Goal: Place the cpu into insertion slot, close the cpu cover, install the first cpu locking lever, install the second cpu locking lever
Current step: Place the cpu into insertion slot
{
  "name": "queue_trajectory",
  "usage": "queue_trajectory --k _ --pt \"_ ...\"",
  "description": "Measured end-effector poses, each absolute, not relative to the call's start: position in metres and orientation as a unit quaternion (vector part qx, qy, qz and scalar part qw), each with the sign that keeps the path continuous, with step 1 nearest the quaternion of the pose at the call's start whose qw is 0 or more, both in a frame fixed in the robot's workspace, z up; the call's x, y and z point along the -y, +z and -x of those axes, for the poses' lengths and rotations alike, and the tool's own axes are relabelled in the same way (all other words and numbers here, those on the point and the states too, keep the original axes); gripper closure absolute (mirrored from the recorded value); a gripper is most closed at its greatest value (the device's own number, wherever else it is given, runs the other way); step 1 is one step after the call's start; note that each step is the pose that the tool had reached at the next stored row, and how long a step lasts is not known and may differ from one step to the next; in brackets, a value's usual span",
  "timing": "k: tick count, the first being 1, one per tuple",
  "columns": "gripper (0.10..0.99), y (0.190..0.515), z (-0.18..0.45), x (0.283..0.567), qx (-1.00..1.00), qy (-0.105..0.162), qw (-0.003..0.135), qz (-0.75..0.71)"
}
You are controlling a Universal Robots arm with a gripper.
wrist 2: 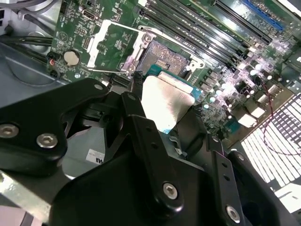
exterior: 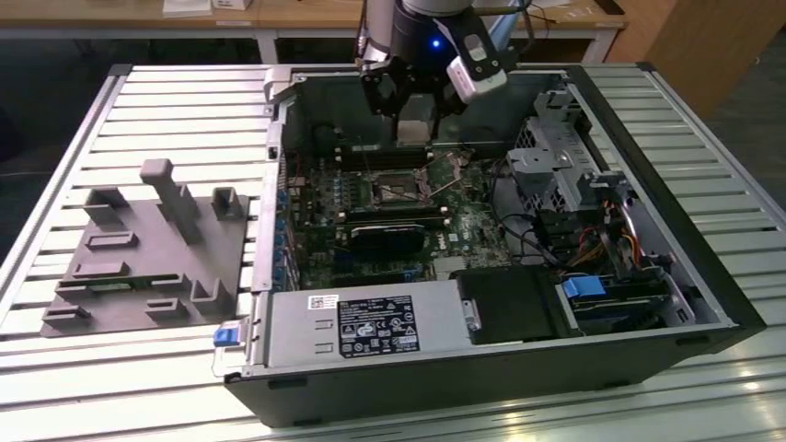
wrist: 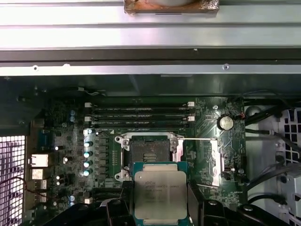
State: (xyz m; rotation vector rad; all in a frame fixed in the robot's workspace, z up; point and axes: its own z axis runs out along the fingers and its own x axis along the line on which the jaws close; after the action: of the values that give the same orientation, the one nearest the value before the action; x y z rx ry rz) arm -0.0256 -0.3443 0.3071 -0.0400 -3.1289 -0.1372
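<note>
Fingers (exterior: 378, 92) on the gripper (exterior: 414, 115) are pinching the cpu (wrist: 160, 195) by two opposite edges, up in the air at the upper middle of the exterior view, over the open computer case (exterior: 491, 391). Down on the green motherboard (exterior: 313, 230), the cpu cover (wrist: 217, 160) is flipped open right beside the insertion slot (wrist: 150, 153), which sits bare near the middle of the exterior view.

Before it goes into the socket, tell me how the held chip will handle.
The cpu, a thin flat plate with a smooth metal top, is probably stiff and light, but could slip if the gripper loosens its edge grip. It likely won't roll. A drop onto the insertion slot seems risky.
</note>
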Motion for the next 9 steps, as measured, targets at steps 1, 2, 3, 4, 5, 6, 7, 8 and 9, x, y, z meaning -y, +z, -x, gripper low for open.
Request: queue_trajectory --k 1,2,3,4,5,6,7,8,9 --pt "0.549 0.305 0.026 0.344 0.999 -0.044 0.005 0.013" --pt "0.549 0.303 0.026 0.344 0.999 -0.044 0.005 0.014" --pt "0.549 0.302 0.026 0.344 0.999 -0.044 0.005 0.014" --pt "0.549 0.3 0.026 0.344 0.999 -0.043 0.005 0.015" --pt "0.549 0.298 0.026 0.344 0.999 -0.043 0.004 0.015" --pt "0.549 0.296 0.026 0.344 0.999 -0.043 0.004 0.016" --pt "0.549 0.295 0.026 0.344 0.999 -0.043 0.004 0.018" --pt "0.549 0.293 0.026 0.344 0.999 -0.043 0.003 0.021" --pt "0.549 0.292 0.026 0.344 0.999 -0.043 0.003 0.027"
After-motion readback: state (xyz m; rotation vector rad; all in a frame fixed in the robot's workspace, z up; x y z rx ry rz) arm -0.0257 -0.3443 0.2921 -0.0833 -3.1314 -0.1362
